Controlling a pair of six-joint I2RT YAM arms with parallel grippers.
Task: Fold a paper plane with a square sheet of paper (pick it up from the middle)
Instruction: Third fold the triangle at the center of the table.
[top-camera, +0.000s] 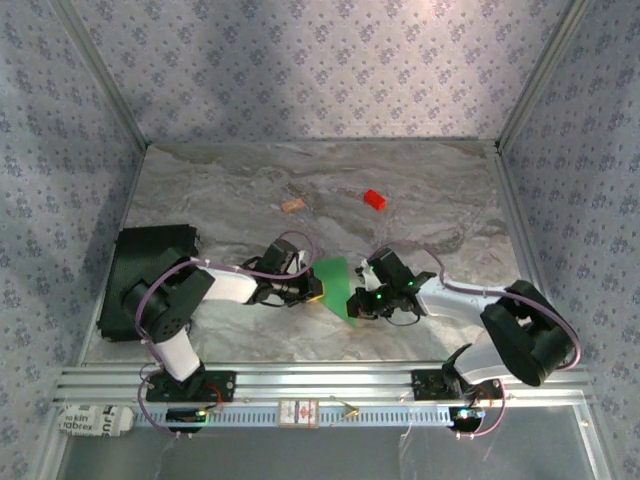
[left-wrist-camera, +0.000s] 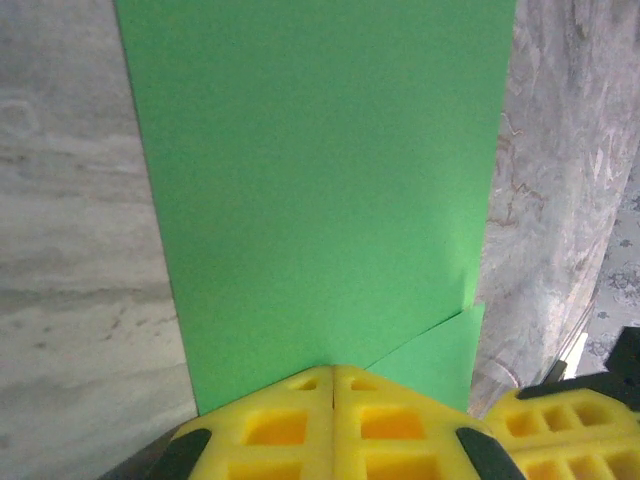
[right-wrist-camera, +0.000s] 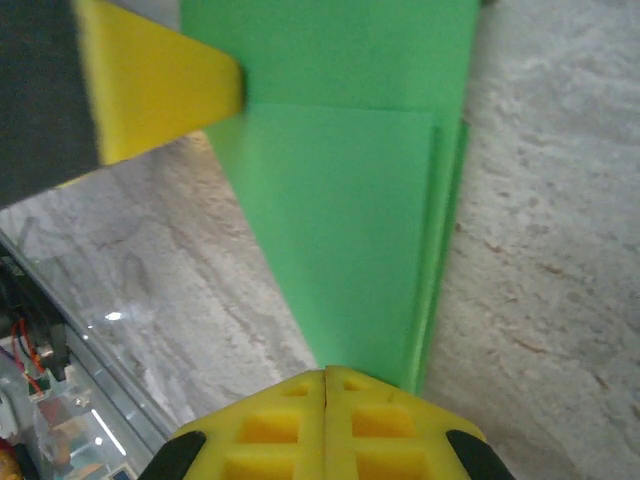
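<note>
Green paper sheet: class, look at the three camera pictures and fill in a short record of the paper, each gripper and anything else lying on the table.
paper: green paper sheet, partly folded, overlapping layers along one edge
left gripper: shut on one edge of the sheet
right gripper: shut on the opposite side
paper position: between the two grippers, near the front middle of the table
other items: red block and tan piece, farther back, apart from the paper
</note>
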